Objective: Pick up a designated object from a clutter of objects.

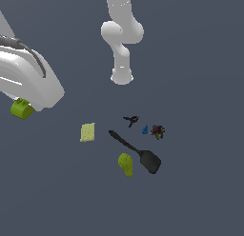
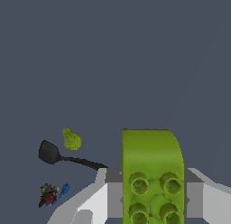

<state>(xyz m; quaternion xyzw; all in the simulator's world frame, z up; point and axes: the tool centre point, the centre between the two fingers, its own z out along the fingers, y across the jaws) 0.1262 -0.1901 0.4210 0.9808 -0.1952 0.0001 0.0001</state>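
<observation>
The lime-green studded brick [image 2: 151, 173] sits between my gripper's [image 2: 151, 198] fingers [image 2: 113, 191], which are shut on it. In the exterior view the brick [image 1: 22, 108] hangs under the white hand at that view's left, well above the ground; the fingers themselves are hidden there. Below lie the clutter items: a black spatula [image 1: 138, 153], a pale green flat square [image 1: 87, 132], a yellow-green lump [image 1: 125, 164], a tiny black clamp [image 1: 131, 119], a blue bit [image 1: 145, 130] and a dark multicoloured piece [image 1: 157, 131].
The arm's white base column [image 1: 122, 49] stands at the back centre of the exterior view. The wrist view also shows the spatula [image 2: 52, 154], the lump [image 2: 71, 139], the blue bit [image 2: 64, 190] and the multicoloured piece [image 2: 48, 195] on the grey floor.
</observation>
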